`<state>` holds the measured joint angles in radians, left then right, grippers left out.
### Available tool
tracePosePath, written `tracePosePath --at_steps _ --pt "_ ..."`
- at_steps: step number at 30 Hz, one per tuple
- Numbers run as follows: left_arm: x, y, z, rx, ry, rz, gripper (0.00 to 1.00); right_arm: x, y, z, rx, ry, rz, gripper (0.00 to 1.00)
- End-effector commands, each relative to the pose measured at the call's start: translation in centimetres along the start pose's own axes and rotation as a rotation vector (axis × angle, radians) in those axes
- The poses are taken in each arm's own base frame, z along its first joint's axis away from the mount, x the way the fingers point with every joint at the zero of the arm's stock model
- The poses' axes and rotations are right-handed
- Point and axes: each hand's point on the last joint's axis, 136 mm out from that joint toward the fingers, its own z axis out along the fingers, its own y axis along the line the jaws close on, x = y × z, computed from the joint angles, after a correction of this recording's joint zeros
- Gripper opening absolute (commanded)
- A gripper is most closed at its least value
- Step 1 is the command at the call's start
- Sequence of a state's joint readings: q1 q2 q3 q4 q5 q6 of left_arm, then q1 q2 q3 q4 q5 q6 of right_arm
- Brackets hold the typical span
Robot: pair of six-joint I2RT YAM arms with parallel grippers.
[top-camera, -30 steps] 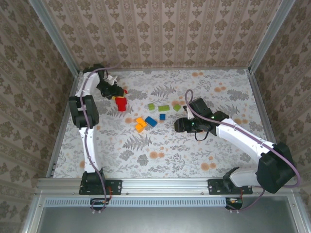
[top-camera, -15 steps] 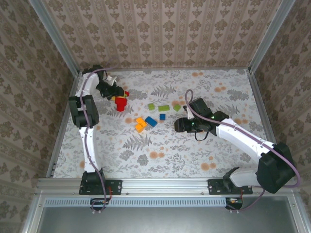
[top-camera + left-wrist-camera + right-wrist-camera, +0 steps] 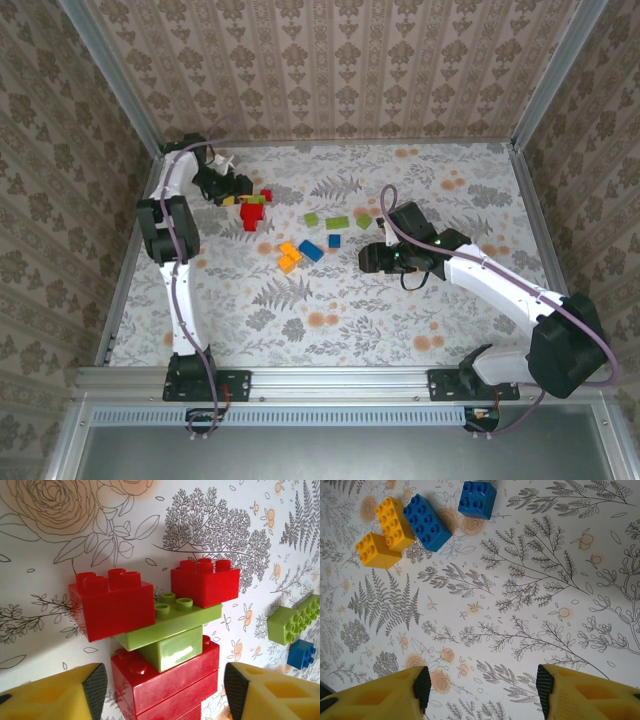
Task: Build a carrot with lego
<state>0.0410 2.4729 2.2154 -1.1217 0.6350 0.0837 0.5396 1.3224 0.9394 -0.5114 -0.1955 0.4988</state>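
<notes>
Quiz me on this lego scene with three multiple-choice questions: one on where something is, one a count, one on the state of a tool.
1. In the overhead view, where does the red-and-green stack sit?
A. far left, beside the left tool
B. dead centre
C. at the near edge, by the arm bases

2. How many blue bricks does the right wrist view show?
A. one
B. two
C. four

3. How is the right tool?
A. shut on an orange brick
B. shut on a blue brick
C. open, nothing between its fingers

Answers:
1 A, the stack lies right in front of the left tool.
2 B, an oblong one and a square one.
3 C, its fingers stand wide apart, gripping nothing.
</notes>
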Motion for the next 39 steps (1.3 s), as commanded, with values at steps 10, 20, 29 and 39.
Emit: tracePosePath --at_steps 10,20,29,39 --pt "1.0 -7.2 -11.6 -0.113 -0.297 0.143 1.00 1.9 2.4 2.2 0.081 0.097 -0.245 0.62" --pt "10.1 -12.5 -22.8 -0.172 -0.903 0.067 1.00 1.3 9.2 7.1 0.160 0.197 -0.541 0.66" --pt "14.8 -7.5 -19.1 -0.304 -0.780 -0.131 1.00 -1.4 13.0 12.9 0.164 0.212 -0.605 0.70" --pt "15.1 -6.3 -17.9 -0.309 -0.720 -0.145 1.00 -2.0 14.2 17.1 0.165 0.248 -0.615 0.70"
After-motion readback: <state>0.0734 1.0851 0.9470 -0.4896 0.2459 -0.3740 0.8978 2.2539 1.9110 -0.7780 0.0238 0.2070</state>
